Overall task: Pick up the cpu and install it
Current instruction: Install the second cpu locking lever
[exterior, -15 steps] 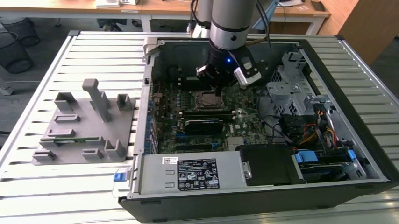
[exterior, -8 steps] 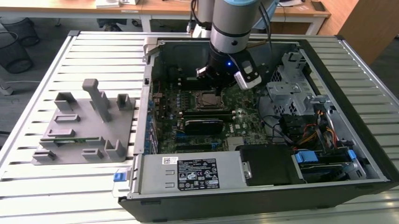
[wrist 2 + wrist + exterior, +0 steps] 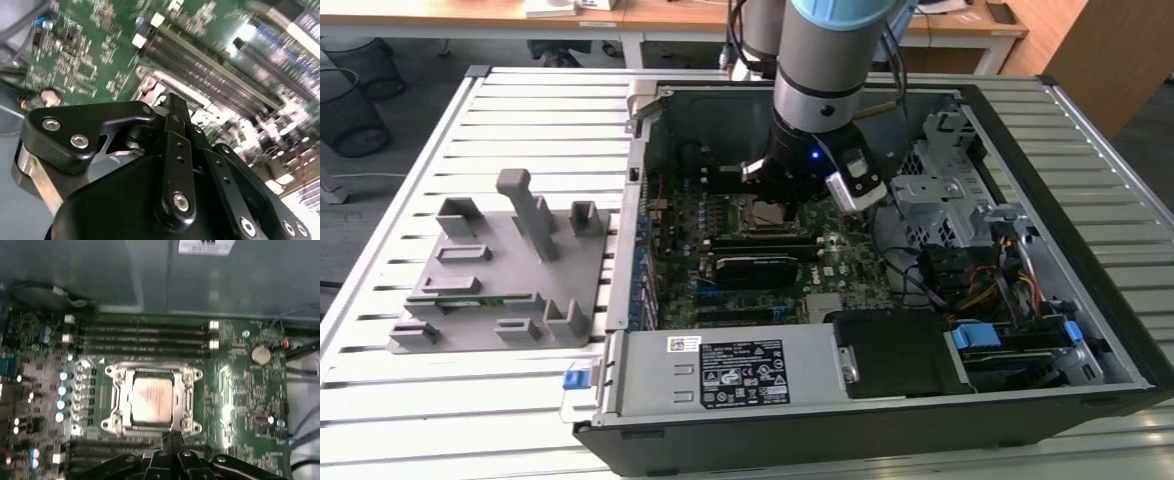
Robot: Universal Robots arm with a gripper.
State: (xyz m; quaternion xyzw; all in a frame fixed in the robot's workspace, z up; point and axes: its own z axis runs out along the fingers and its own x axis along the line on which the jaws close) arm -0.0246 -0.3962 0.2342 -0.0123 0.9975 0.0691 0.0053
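Slatted desk carries an open PC case and, on the exterior view's left, a grey fixture block. Inside the case: motherboard, drive cage and cable bundle crowd the exterior view's right; RAM slots lie just beside the socket frame. cpu sits flat in the socket, nothing gripping it. End effector is just beside the frame edge, fingers pressed together, empty. Arm comes down through the open case top, walls on all sides.
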